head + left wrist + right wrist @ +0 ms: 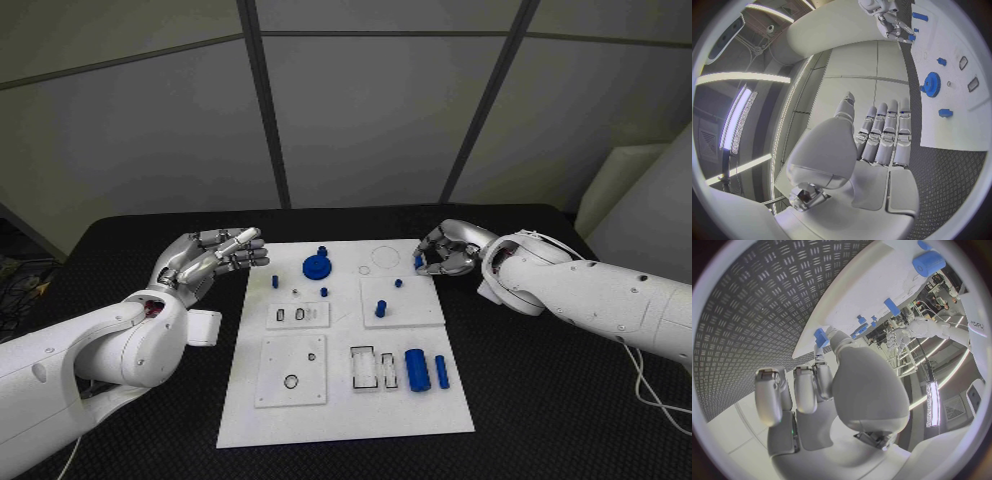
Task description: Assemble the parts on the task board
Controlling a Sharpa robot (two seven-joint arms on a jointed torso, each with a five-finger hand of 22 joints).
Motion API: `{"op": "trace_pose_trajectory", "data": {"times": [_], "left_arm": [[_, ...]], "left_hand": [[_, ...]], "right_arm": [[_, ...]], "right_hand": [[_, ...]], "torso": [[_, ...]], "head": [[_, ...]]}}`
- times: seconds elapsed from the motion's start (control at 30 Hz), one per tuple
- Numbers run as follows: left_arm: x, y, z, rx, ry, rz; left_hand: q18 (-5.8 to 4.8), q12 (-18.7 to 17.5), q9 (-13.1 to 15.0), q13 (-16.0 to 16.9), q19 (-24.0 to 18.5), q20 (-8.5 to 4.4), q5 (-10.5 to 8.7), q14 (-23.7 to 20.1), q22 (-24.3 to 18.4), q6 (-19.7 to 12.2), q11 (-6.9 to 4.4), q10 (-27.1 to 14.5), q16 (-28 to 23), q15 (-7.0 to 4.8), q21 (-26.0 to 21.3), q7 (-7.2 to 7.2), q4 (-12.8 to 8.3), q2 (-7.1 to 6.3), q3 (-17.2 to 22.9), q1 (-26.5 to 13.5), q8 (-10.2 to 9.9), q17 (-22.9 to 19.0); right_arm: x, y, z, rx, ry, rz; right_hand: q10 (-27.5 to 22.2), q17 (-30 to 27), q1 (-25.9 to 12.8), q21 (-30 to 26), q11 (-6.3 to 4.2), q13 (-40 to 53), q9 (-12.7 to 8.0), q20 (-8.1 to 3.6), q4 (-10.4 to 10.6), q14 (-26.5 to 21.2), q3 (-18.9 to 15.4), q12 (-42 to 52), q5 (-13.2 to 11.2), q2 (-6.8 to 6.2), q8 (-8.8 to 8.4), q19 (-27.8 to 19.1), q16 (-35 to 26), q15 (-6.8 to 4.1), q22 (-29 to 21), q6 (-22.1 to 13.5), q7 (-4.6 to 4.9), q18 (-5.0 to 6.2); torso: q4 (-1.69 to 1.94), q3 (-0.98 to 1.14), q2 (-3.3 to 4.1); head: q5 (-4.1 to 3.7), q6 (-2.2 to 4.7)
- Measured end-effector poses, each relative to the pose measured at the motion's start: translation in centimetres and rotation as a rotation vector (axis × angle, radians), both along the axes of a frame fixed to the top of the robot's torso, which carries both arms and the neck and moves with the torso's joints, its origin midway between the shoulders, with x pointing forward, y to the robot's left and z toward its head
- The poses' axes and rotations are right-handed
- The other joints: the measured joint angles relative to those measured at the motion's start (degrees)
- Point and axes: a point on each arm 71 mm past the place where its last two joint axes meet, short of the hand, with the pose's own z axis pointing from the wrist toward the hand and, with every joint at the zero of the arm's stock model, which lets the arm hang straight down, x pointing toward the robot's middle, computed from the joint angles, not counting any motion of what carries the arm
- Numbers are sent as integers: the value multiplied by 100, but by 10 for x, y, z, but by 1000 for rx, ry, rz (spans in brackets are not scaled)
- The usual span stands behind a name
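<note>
Your task board (346, 400) is a white rectangular plate lying flat in the middle of the black table (548, 400), with raised white blocks and dark-edged slots on it. On it you see a blue gear (317, 266) near the far edge, a short blue peg (381, 309) standing on the right-hand block, small blue pegs just near of the gear, and at the near right a thick blue cylinder (415, 370) lying beside a thinner blue rod (441, 372). Your left hand (216, 255) hovers at the board's far left corner with its fingers stretched out together and nothing in them; the left wrist view shows the same straight fingers (886, 135) with the gear (930, 84) beyond them. Your right hand (450, 248) sits at the far right edge of the board with its fingers curled in around a small blue part (420, 262); in the right wrist view that blue piece (821, 336) sits at the fingertips, but the shape of the part is too hidden to make out. The markings on the board's far right are too faint to read. The table top is a black, ridged mat, and grey wall panels with dark seams stand behind it
</note>
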Motion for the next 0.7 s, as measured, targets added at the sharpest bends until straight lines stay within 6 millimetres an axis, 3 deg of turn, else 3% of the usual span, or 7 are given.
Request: {"op": "trace_pose_trajectory", "data": {"times": [0.3,0.7], "left_arm": [[0,0,0,0,0,0],[0,0,0,0,0,1]], "left_hand": [[0,0,0,0,0,0,0,0,0,0,0,0,0,0,0,0,0,0,0,0,0,0],[0,0,0,0,0,0,0,0,1,0,0,0,0,0,0,0,0,0,0,0,0,0]], "right_arm": [[1,0,-1,-10,4,-4],[1,2,-1,-15,4,-7]], "right_hand": [[0,0,-1,0,0,0,0,0,18,0,18,22,0,1,0,0,28,0,0,42,1,0],[22,-1,-80,0,-22,0,0,0,107,0,70,140,32,191,21,0,85,0,0,312,-41,0]], "torso": [[0,1,1],[-3,3,-2]], "head": [[0,-12],[1,-18]]}}
